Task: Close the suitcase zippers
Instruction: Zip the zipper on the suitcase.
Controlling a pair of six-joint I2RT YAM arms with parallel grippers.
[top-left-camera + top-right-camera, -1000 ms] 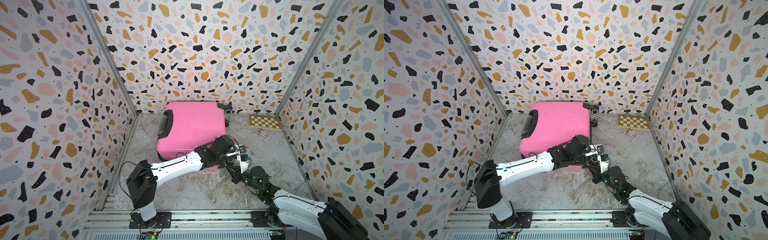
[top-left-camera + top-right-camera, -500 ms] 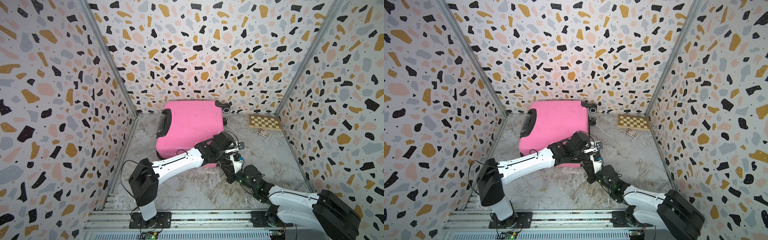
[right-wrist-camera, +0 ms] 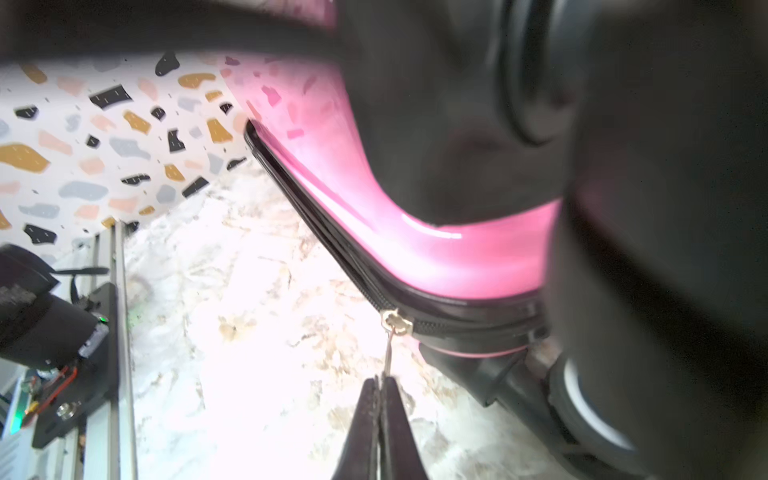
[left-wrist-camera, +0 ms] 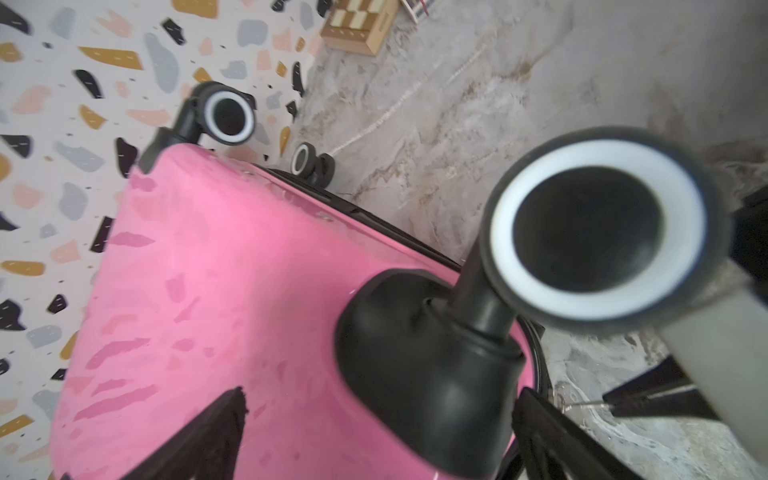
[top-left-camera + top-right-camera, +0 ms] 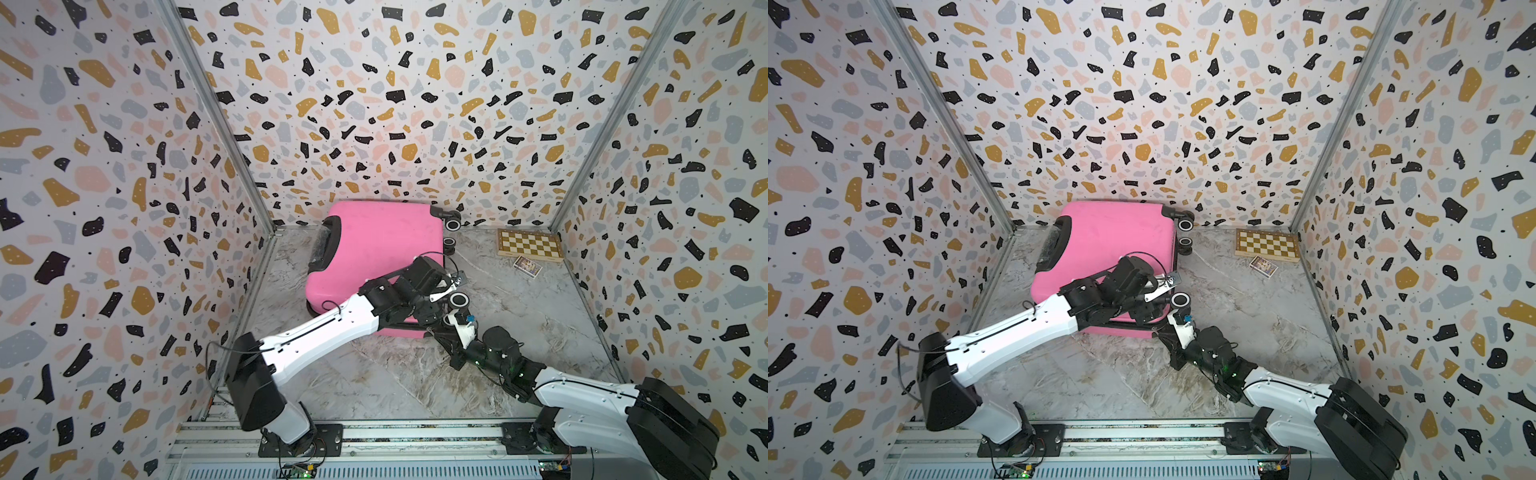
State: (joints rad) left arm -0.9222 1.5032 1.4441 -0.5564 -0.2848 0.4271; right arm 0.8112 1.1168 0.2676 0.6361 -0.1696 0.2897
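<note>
Now; right gripper pinching zipper pull; left gripper spread wide

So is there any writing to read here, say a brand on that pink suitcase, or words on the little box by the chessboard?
No text can be read in any view.
suitcase: plain pink shell, no brand, label or number showing.
small box beside the chessboard: printed pattern on top, too small to read.
chessboard: only squares, no letters or numbers visible.
</note>
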